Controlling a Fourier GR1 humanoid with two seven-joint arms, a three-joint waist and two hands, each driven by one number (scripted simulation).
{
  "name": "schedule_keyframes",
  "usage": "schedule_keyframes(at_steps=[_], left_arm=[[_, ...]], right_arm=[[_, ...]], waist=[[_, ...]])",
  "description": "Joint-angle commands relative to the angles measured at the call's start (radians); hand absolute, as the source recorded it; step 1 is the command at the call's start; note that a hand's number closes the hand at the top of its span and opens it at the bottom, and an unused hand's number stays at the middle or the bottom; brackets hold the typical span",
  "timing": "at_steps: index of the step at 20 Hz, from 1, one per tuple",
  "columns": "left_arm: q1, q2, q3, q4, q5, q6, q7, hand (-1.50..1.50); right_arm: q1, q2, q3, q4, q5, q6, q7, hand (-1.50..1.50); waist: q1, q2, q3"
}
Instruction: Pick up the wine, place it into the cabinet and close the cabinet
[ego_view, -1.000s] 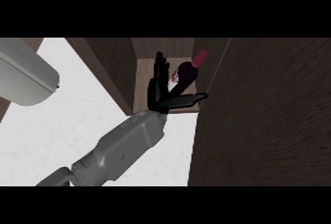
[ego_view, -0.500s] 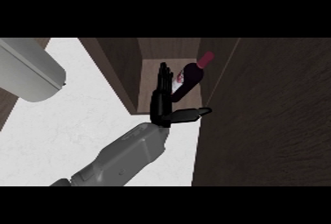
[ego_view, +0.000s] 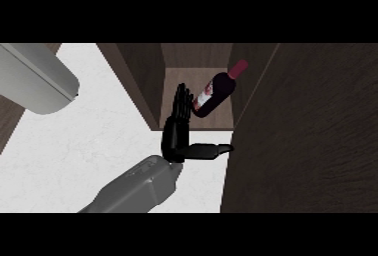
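Observation:
The wine bottle (ego_view: 214, 95), dark glass with a red cap and a pale label, leans tilted inside the open cabinet (ego_view: 177, 77), its neck pointing up and right towards the door. My left hand (ego_view: 176, 135) is open just left of and below the bottle. Its fingers are straight and reach into the cabinet mouth beside the label, and its thumb (ego_view: 215, 149) sticks out to the right under the bottle's base. Nothing is held in it. Whether the fingertips touch the bottle I cannot tell. A grey object shows at the upper left; the right arm and hand are out of sight.
The dark wooden cabinet door (ego_view: 310, 130) stands open and fills the right side. The cabinet's left wall (ego_view: 136, 75) borders the white counter (ego_view: 66, 150), which spreads across the left and under my left forearm.
My left hand has drawn back towards me and lower. The bottle stays inside, now showing more fully beyond the fingers.

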Motion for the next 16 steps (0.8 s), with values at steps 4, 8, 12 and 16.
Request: schedule_keyframes(at_steps=[4,8,12,16], left_arm=[[0.156,0.144,-0.019,-0.27,-0.114,-0.04,0.048,-1.5],[0.241,0.231,-0.063,-0.51,-0.183,0.068,0.12,-1.5],[0.281,0.36,-0.025,-0.597,-0.2,-0.042,0.169,-1.5],[0.375,0.47,-0.025,-0.737,-0.22,-0.103,0.154,-1.5]], right_arm=[[0.035,-0.021,-0.053,0.044,-0.01,0.039,-0.084,-1.5],[0.022,0.0,0.012,-0.017,0.054,-0.009,-0.015,-1.5],[0.009,-0.042,-0.016,0.056,-0.045,0.08,-0.056,1.5],[0.057,-0.104,0.033,-0.105,-0.059,0.139,0.02,1.5]], waist=[[0.005,-0.001,0.001],[0.008,-0.003,0.0],[0.01,-0.001,0.001],[0.009,-0.005,0.0]])
